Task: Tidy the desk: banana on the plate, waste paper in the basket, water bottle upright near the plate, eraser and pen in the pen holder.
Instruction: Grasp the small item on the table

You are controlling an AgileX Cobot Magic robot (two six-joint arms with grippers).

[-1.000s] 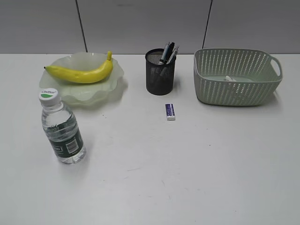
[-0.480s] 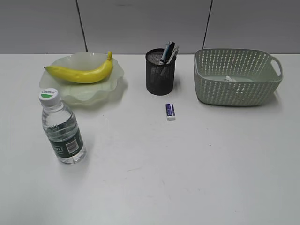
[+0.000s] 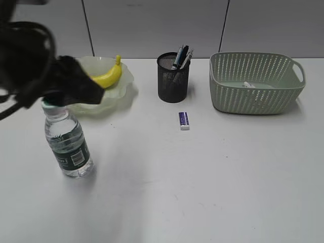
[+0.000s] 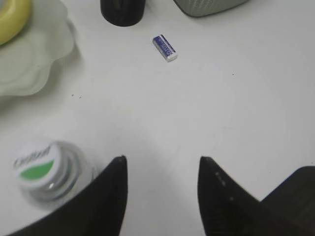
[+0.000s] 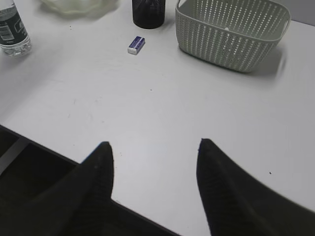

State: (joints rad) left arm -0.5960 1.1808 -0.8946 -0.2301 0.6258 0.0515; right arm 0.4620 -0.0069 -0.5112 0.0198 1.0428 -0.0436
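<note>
Yellow banana [image 3: 109,76] sits on the green plate [image 3: 119,93], far left of the desk [image 3: 202,182]: that item looks done, though the left arm blocks part of both in the exterior view. Water bottle [image 3: 67,142] stands upright just in front of the plate, cap on: done too, I'd say. Left gripper [image 4: 162,189] hangs above the desk right beside the bottle, jaws parted to a middling gap with nothing between them; bottle cap shows just left of its left finger.

Pen holder [image 3: 173,78] at centre has pens [image 3: 182,55] sticking out of it. Eraser [image 3: 184,120] lies flat on the desk just in front of the holder, untouched: the one step clearly left.

Basket [image 3: 255,83] on the right holds a small white scrap [image 3: 248,85], probably the waste paper; too small to be sure.

Right gripper [image 5: 155,184] hovers over the desk's near edge, jaws fairly wide, empty, well apart from the eraser.
</note>
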